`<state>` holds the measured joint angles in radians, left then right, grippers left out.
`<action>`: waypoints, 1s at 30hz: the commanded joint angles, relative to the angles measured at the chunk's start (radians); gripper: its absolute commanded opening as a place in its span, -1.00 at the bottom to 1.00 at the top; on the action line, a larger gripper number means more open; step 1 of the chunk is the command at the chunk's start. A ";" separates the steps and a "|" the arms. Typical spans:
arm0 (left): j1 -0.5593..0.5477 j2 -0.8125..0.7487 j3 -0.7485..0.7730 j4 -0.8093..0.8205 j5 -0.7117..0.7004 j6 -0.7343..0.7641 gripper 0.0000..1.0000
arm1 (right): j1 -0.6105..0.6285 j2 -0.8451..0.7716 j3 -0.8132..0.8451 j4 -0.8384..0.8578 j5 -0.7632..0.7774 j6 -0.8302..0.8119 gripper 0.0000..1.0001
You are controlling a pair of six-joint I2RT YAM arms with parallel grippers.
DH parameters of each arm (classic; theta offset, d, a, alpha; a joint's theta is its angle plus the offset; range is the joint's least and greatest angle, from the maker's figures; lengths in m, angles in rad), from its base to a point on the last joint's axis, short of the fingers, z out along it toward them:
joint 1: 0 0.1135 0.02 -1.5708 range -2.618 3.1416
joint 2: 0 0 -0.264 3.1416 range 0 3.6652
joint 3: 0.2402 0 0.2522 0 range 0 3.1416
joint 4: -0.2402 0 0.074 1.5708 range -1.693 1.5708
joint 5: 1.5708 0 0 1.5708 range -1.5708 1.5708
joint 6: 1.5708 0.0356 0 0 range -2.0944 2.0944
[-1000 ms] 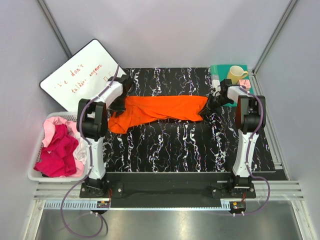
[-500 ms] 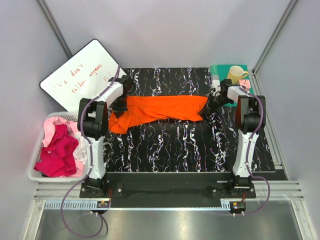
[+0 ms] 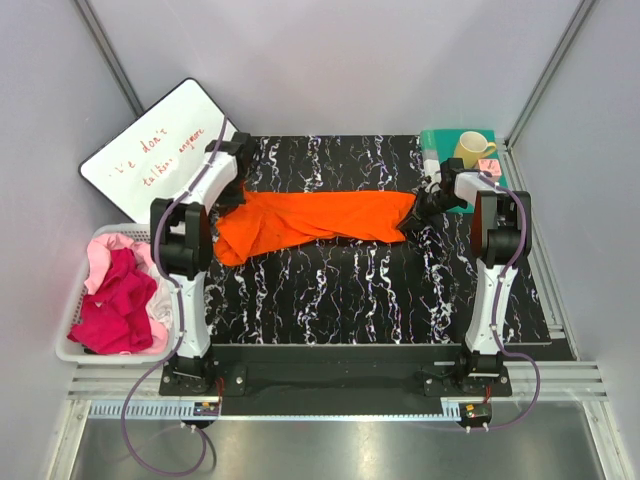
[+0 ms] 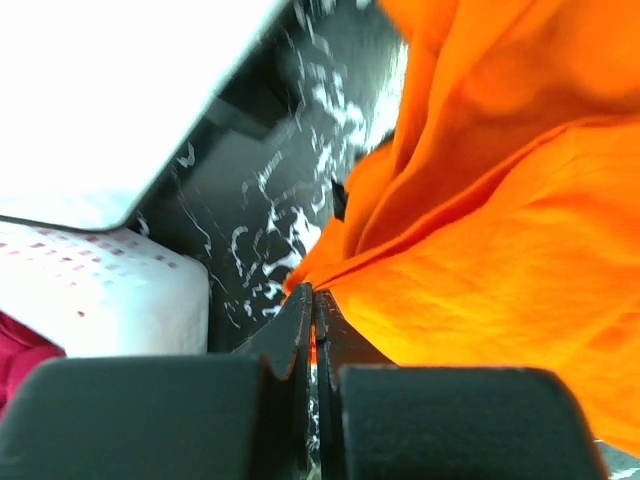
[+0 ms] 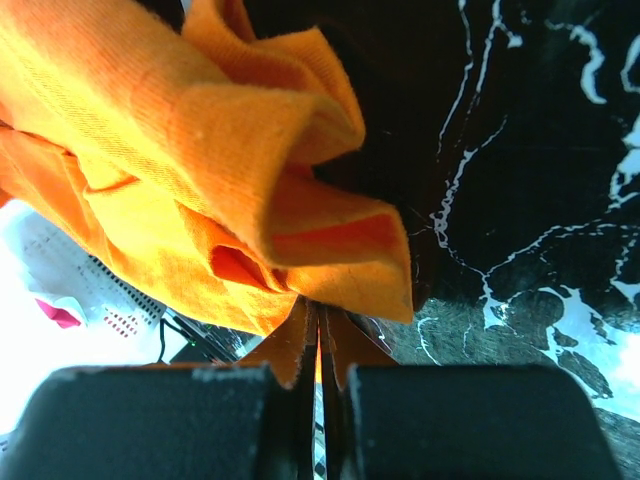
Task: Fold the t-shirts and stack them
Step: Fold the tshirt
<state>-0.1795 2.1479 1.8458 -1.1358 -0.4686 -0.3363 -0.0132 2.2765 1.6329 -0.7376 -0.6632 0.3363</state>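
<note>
A bright orange t-shirt (image 3: 320, 220) lies bunched in a long band across the black marbled mat (image 3: 350, 290). My left gripper (image 3: 230, 200) is shut on its left end. In the left wrist view the closed tips (image 4: 315, 297) pinch a thin edge of the orange cloth (image 4: 500, 250). My right gripper (image 3: 418, 208) is shut on the right end, and in the right wrist view the tips (image 5: 318, 312) clamp a folded wad of the cloth (image 5: 200, 130). More t-shirts, magenta (image 3: 115, 300) and pale pink (image 3: 105, 245), lie crumpled in a white basket (image 3: 75, 348) at the left.
A whiteboard (image 3: 150, 150) with red writing leans at the back left, close to my left gripper. At the back right a teal mat (image 3: 440, 140) holds a yellow mug (image 3: 472, 148) and a small pink block (image 3: 487, 166). Grey walls enclose the table.
My left gripper has shut on the orange shirt's left end and drawn back and left toward the whiteboard, pulling that end with it. The right gripper has not moved.
</note>
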 commanded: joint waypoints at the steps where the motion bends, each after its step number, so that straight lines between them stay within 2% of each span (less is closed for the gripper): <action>1: 0.002 -0.034 0.111 -0.002 -0.048 0.017 -1.00 | 0.007 0.000 -0.004 -0.029 0.135 -0.013 -1.00; 8: 0.002 0.085 0.331 -0.010 -0.038 0.085 -1.00 | 0.007 -0.031 0.012 -0.049 0.189 -0.013 -1.00; 11: 0.002 0.133 0.377 -0.012 -0.036 0.112 -0.96 | 0.007 -0.046 0.015 -0.057 0.197 -0.019 -1.00; 13: 0.002 0.164 0.375 -0.013 -0.030 0.117 -0.70 | 0.007 -0.052 0.015 -0.063 0.197 -0.025 -1.00; 16: 0.002 0.199 0.377 -0.041 -0.053 0.093 0.21 | 0.007 -0.070 0.010 -0.065 0.209 -0.023 -1.00; 18: 0.002 0.199 0.369 -0.050 -0.070 0.080 0.29 | 0.009 -0.078 0.010 -0.065 0.215 -0.023 -1.00; 19: 0.002 0.185 0.363 -0.048 -0.077 0.071 0.93 | 0.007 -0.086 0.013 -0.065 0.214 -0.023 -1.00; 24: 0.002 0.103 0.331 -0.036 -0.048 0.048 0.98 | 0.007 -0.113 -0.005 -0.069 0.188 -0.026 -1.00; 30: -0.003 -0.028 0.268 -0.018 0.076 0.026 0.98 | 0.007 -0.198 -0.119 -0.071 0.189 -0.039 -1.00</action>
<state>-0.1806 2.2738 2.1353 -1.1786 -0.4675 -0.2878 -0.0109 2.1841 1.5784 -0.7860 -0.4957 0.3206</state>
